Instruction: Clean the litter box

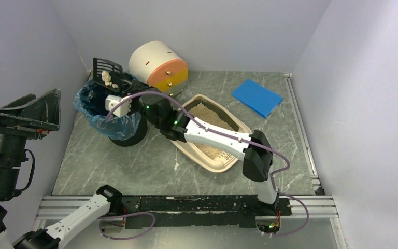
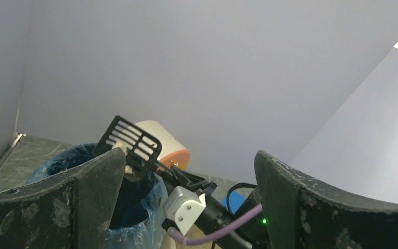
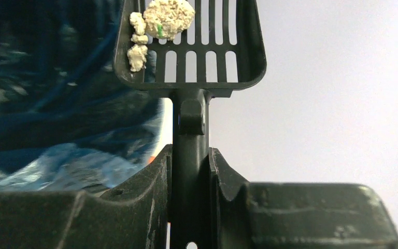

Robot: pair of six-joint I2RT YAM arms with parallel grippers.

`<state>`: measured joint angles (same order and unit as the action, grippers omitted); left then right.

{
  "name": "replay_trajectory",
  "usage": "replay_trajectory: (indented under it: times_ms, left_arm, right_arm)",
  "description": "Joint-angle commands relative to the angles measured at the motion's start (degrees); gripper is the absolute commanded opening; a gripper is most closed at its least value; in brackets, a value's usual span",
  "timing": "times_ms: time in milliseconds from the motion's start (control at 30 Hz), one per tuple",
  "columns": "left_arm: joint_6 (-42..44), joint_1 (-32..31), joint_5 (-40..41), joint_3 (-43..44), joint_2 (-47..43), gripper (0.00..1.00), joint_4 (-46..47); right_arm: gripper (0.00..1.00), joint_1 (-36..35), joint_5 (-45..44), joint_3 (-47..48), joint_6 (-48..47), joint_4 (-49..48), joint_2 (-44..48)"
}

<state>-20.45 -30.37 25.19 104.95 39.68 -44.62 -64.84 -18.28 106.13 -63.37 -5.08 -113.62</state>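
Observation:
The beige litter box [image 1: 213,167] with tan litter lies at the table's middle. My right gripper [image 1: 132,86] is shut on the handle of a black slotted scoop [image 1: 107,67] and holds its head above the far rim of the black bin with the blue liner [image 1: 109,118]. Several pale litter clumps [image 1: 107,78] lie on the scoop. In the right wrist view the gripper [image 3: 189,158] clamps the scoop [image 3: 189,57], with the clumps [image 3: 168,18] at its top left. My left gripper [image 1: 52,111] is open and empty, raised at the far left; in the left wrist view [image 2: 186,174] it faces the scoop [image 2: 129,142].
A white cylindrical drawer unit with orange and yellow fronts [image 1: 158,65] stands behind the bin. A blue flat pad [image 1: 257,97] lies at the back right. The right arm [image 1: 217,137] stretches across the litter box. Grey walls close in on three sides.

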Motion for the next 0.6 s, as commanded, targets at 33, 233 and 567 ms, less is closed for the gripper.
replay_trajectory:
  times_ms: [33, 233, 567]
  left_arm:
    - [-0.20, -0.06, 0.74, -0.10, -0.27, 0.99, -0.92]
    - [-0.04, -0.03, 0.78, -0.42, -0.43, 0.99, -0.68]
    - [0.31, -0.04, 0.53, -0.52, -0.65, 0.99, -0.51]
  right_arm:
    - [0.00, -1.18, -3.15, -4.85, -26.86, -21.99, -0.97]
    - [0.00, -2.01, 0.14, -10.80, -43.65, -33.19, -0.94]
    - [0.00, -2.14, 2.43, -13.93, -61.71, -38.98, -3.12]
